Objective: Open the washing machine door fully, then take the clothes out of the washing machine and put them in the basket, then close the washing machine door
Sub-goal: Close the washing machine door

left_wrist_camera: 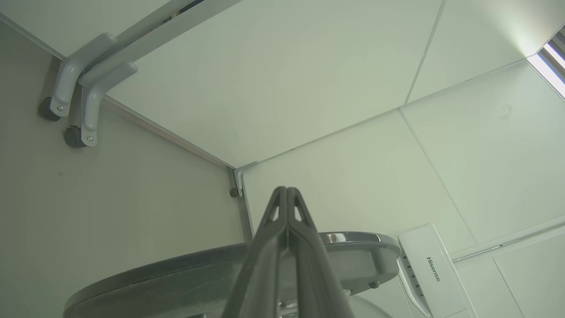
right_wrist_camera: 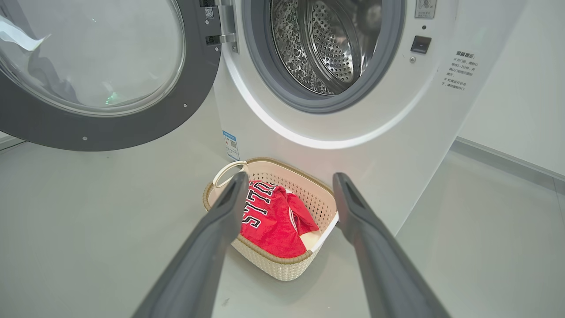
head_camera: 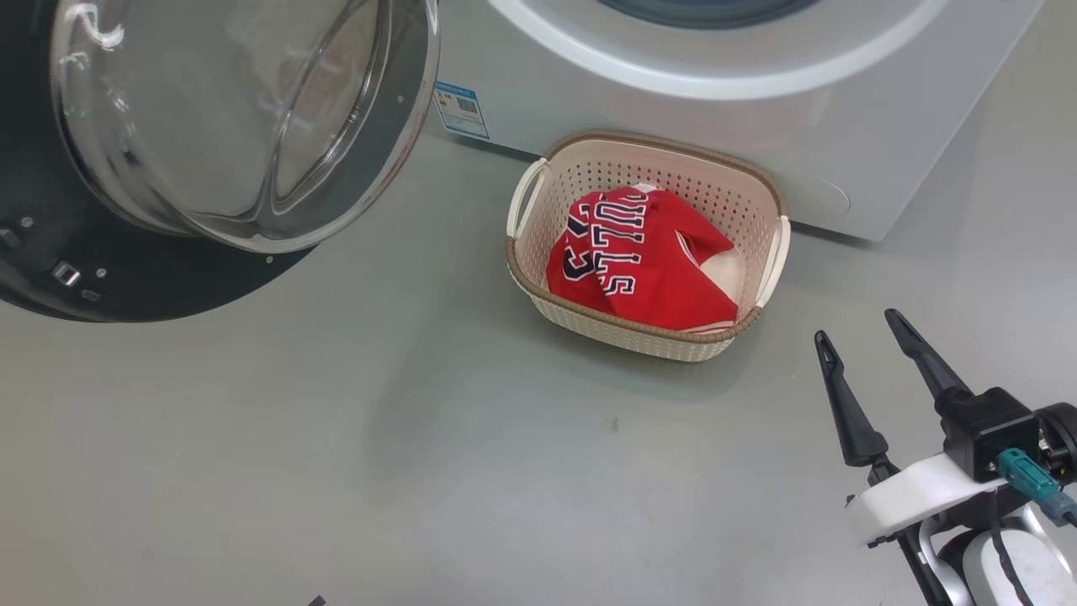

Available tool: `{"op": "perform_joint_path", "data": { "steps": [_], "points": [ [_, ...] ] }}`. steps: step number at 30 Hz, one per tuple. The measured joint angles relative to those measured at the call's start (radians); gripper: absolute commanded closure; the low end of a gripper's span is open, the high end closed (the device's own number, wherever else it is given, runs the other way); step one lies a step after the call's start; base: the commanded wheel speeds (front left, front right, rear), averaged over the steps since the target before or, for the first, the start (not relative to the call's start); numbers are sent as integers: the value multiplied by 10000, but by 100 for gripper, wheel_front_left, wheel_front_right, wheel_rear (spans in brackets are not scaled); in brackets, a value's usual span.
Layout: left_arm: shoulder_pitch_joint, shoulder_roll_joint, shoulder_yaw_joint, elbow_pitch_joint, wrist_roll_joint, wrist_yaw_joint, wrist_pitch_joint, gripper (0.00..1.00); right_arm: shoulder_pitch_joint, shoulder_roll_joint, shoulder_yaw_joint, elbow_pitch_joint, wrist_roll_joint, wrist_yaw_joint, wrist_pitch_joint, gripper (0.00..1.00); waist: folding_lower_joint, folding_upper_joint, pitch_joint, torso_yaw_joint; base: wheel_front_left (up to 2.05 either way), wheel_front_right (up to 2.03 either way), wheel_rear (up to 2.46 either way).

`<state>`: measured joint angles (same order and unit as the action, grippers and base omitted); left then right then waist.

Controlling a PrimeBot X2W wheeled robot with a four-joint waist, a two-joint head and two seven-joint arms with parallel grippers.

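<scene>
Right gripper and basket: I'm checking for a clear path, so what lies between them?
The stretch between the right gripper and the basket is bare grey floor, as the head view shows.

The drum mouth is being left unobstructed; room at its left is being blocked by the washing machine door.

Washing machine: white front-loader, grey gasket, perforated steel drum exposed.
Washing machine door: swung wide open at the machine's left, glossy black rim around a clear bulging window.
Basket: cream, perforated, brown rim, upright on the floor just in front of the machine.
Clothes: crumpled red lettered jersey over white fabric, inside the basket.
</scene>
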<state>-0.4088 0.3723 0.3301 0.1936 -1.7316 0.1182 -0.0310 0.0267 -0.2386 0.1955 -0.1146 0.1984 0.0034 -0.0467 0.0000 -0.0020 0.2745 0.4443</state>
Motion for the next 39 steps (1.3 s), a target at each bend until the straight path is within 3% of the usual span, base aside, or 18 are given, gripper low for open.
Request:
{"op": "perform_joint_path", "data": {
  "steps": [14, 26, 39],
  "points": [
    [-1305, 297, -355, 1891, -4, 12, 123, 100, -282, -368, -393, -362, 0, 44, 107, 0, 1, 0, 1134, -528, 0, 0, 0],
    [-1966, 318, -794, 2970, 178, 13, 222, 100, -301, -449, -439, -362, 0, 46, 165, 0, 1, 0, 1305, -427, 0, 0, 0],
    [-2072, 723, -1448, 3279, 267, -75, 1436, 100, -302, -460, -445, -359, 8, 58, 205, 0, 0, 0, 1174, -233, 0, 0, 0]
  ]
}}
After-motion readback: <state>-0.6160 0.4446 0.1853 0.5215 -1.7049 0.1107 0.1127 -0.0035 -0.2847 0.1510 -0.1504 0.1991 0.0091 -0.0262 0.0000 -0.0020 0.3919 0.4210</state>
